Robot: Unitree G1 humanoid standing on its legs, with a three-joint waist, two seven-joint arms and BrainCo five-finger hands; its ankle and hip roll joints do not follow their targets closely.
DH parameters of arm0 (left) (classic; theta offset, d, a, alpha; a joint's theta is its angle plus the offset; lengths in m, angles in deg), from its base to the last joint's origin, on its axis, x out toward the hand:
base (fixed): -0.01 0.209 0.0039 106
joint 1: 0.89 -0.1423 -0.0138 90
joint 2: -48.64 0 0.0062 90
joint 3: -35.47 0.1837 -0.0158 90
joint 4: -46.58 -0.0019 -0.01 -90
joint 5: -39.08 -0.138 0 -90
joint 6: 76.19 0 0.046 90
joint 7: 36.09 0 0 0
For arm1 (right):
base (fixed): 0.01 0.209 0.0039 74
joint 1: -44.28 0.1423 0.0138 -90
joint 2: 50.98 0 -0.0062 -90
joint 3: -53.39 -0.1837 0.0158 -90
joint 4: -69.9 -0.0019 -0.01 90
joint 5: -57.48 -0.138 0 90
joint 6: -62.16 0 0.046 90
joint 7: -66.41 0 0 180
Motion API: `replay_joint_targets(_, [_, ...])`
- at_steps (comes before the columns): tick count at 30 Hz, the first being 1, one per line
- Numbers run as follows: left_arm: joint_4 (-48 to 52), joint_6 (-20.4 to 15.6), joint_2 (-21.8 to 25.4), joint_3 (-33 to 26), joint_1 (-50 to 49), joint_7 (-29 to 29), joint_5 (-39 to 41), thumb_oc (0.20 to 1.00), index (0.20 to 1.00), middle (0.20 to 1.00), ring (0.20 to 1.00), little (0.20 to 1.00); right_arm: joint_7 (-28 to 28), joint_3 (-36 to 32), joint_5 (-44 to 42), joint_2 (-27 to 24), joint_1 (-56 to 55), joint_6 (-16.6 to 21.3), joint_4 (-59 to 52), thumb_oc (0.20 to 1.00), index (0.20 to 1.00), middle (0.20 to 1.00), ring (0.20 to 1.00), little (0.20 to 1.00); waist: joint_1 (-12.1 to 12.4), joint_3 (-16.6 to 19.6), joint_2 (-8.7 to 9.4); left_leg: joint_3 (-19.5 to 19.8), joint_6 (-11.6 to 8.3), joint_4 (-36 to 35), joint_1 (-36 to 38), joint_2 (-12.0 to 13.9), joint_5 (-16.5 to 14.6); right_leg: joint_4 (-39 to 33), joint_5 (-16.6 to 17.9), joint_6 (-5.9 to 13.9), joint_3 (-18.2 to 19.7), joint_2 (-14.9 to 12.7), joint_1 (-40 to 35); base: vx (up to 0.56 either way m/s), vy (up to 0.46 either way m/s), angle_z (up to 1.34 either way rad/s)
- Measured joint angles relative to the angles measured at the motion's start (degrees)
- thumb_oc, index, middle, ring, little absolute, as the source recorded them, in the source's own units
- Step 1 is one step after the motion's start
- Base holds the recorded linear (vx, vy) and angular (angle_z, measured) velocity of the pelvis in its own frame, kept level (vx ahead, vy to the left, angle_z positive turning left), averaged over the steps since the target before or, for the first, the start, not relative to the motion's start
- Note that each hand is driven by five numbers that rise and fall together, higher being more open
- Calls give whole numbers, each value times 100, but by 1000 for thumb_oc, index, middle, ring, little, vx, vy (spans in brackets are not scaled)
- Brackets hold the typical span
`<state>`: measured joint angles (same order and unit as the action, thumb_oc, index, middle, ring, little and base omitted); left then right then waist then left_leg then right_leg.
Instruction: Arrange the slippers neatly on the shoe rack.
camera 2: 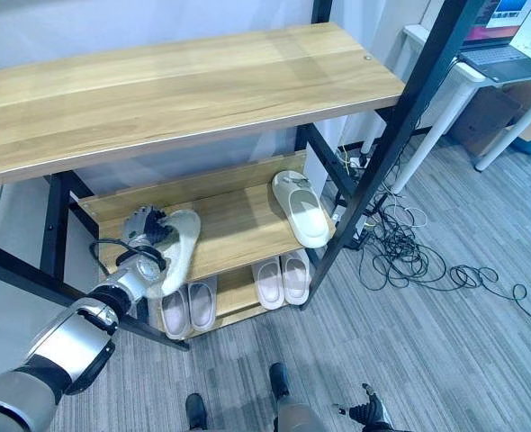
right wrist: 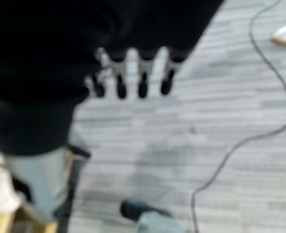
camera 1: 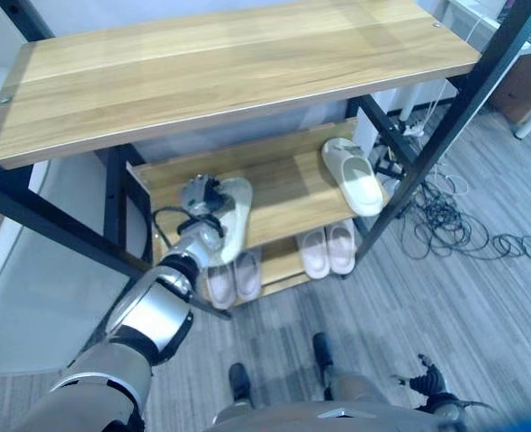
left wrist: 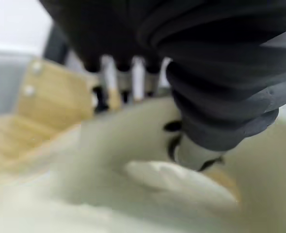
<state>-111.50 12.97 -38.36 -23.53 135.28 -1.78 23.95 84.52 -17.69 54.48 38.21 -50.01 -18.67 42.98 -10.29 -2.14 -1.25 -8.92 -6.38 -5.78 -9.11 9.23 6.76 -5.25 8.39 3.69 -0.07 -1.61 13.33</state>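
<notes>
Left hand (camera 1: 200,196): clamped on a cream slipper (camera 1: 233,216) over the shoe rack's middle shelf (camera 1: 283,193).
Right hand (right wrist: 128,80): fingers straight, holding nothing.

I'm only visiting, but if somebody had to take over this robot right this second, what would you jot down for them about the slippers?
Left hand: shut on a cream slipper, holding it over the left end of the middle shelf.
Right hand: open, holding nothing, hanging low above the floor.
Done: its mate, the second cream slipper, lies at the right end of that shelf. Two pinkish pairs sit on the bottom shelf.
Left: set the held slipper down beside its mate.
</notes>
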Motion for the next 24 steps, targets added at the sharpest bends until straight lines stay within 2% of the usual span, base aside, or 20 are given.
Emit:
replay_joint_targets(7, [146, 22, -326, 4, 27, 84, 204, 200, 200, 200, 200, 200, -4, 88, 3, -3, -24, -4, -208, 1000, 1000, 1000, 1000, 1000, -56, -63, -97, -81, 13, 1, 9, -3, -10, -1, 17, 18, 84, 2, 36, -13, -36, -5])
replay_joint_targets(9, [145, 53, -352, 0, 166, 175, 207, 200, 200, 200, 200, 200, -3, 90, 7, -19, 1, -4, -263, 1000, 1000, 1000, 1000, 1000, -133, -217, -181, -138, -8, 0, 10, 4, -32, 0, 31, 38, 107, 4, 54, -5, -60, -10])
replay_joint_targets(13, [102, 67, -244, -3, 755, 201, 216, 200, 200, 200, 200, 200, -2, 103, 41, -173, 34, 4, -500, 1000, 1000, 1000, 1000, 1000, -170, -607, -245, -339, -14, -1, -6, 9, -35, 19, 76, 81, 275, 22, 210, -7, -59, -30])
replay_joint_targets(16, [58, 65, -246, 58, 1149, 197, 270, 200, 200, 200, 200, 200, 5, 98, 42, -290, 89, -4, -481, 1000, 1000, 1000, 1000, 1000, -317, -809, -255, -433, -15, 0, 1, 50, -35, 14, 107, 93, 327, 67, 253, -7, -58, -17])
replay_joint_targets(17, [-6, 62, -235, 66, 1264, 208, 253, 200, 200, 200, 200, 200, 8, 155, 49, -379, 169, 0, -474, 1000, 1000, 1000, 1000, 1000, -437, -864, -275, -505, -27, 1, 2, 76, -26, 17, 109, 91, 394, 108, 299, 9, -73, -28])
replay_joint_targets(24, [-155, 70, -6, 58, 1616, 243, 39, 200, 200, 200, 200, 200, 32, 203, 44, -449, 285, 11, -345, 1000, 1000, 1000, 1000, 1000, -501, -1015, -354, -770, -56, 2, 18, 155, -54, 19, 164, 27, 595, 229, 427, 8, -61, -20])
